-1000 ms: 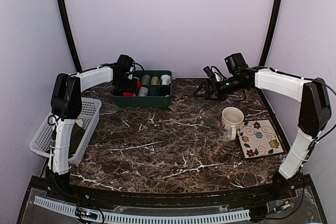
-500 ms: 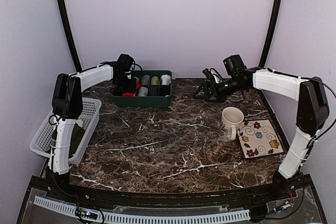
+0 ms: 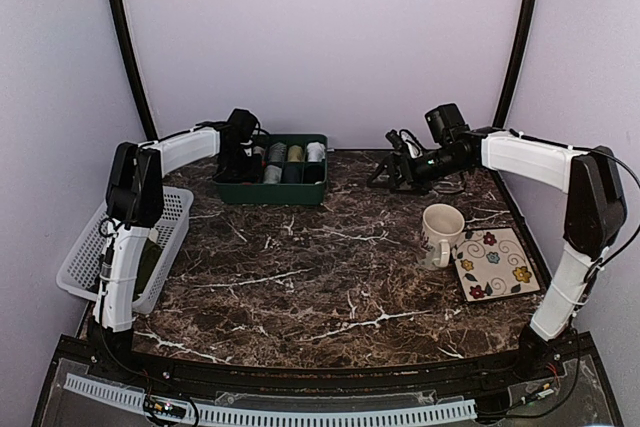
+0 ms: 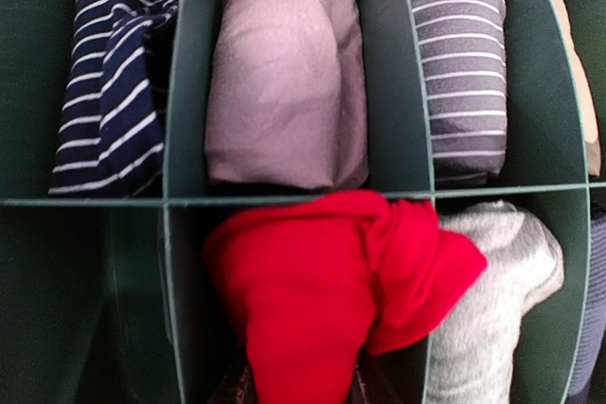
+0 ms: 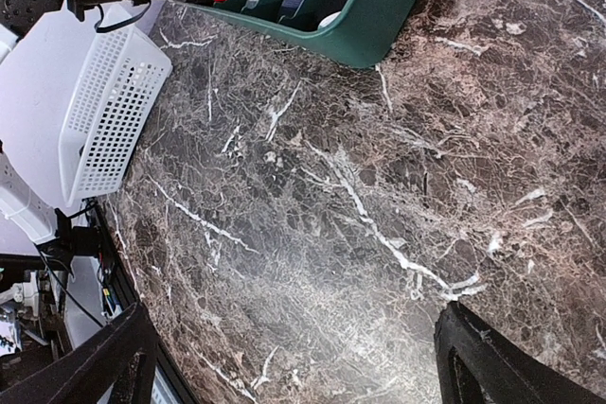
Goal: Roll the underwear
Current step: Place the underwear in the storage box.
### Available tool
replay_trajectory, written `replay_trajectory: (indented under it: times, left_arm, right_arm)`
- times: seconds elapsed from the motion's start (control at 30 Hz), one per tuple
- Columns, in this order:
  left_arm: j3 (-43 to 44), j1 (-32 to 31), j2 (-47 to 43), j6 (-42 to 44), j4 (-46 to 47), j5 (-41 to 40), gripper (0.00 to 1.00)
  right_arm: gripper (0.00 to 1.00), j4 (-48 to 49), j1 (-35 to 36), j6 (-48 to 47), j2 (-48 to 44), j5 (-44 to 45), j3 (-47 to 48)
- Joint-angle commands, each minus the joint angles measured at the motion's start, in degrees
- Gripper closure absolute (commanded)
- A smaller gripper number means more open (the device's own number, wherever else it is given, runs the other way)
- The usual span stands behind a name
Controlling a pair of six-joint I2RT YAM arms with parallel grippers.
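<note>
Mia: Where is the underwear (image 4: 317, 300)?

Tom: It is a red roll, right at the tip of the left pincer (image 3: 242, 159). It sits in a box of the green tray (image 3: 270, 193), in the row closest to that pincer.

Mia: Is the pincer holding it?

Tom: Yes. The left pincer is narrow and pinches the red roll from both sides. Only dark bits of its fingers show at the bottom of the wrist view.

Mia: Is the roll all inside its box?

Tom: Not quite. A red flap hangs over the wall on the pincer's right and touches a pale grey roll (image 4: 497, 300) in the next box.

Mia: What lies past the pincer?

Tom: Three more rolls, each in its own box: a dark blue striped roll (image 4: 114, 73), a dusty pink roll (image 4: 284, 73) and a grey striped roll (image 4: 464, 63).

Mia: And the other arm?

Tom: The right pincer (image 5: 295, 328) is wide open and holds nothing. It hangs over the bare counter (image 5: 331, 186), well apart from the tray. A mug (image 3: 440, 235) stands near it, on the side toward the arm's base, just beside a flowered tile (image 3: 497, 265).
</note>
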Motion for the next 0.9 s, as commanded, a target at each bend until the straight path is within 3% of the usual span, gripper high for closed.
replay_trajectory:
  times: [0.0, 0.4, 0.5, 0.67, 0.87]
  left_arm:
    - [-0.4, 1.6, 3.6, 0.8, -7.1, 0.4, 1.0]
    - [0.8, 3.5, 4.0, -1.1, -12.2, 3.6, 1.0]
    - [0.1, 3.8, 3.7, -0.6, -11.8, 4.9, 0.87]
    - [0.6, 3.7, 1.3, 1.0, -10.3, 5.5, 0.79]
    - [0.7, 3.7, 0.0, 0.9, -10.9, 5.6, 0.87]
  right_arm:
    - [0.0, 0.0, -0.5, 0.1, -0.1, -0.5, 1.9]
    - [0.0, -0.6, -0.5, 0.8, -1.2, -1.1, 2.9]
    - [0.0, -0.4, -0.5, 1.0, -1.9, -0.9, 2.2]
    - [0.0, 1.5, -0.5, 2.3, -3.2, -0.7, 1.3]
    - [0.0, 2.1, -0.5, 3.0, -3.0, -0.6, 1.4]
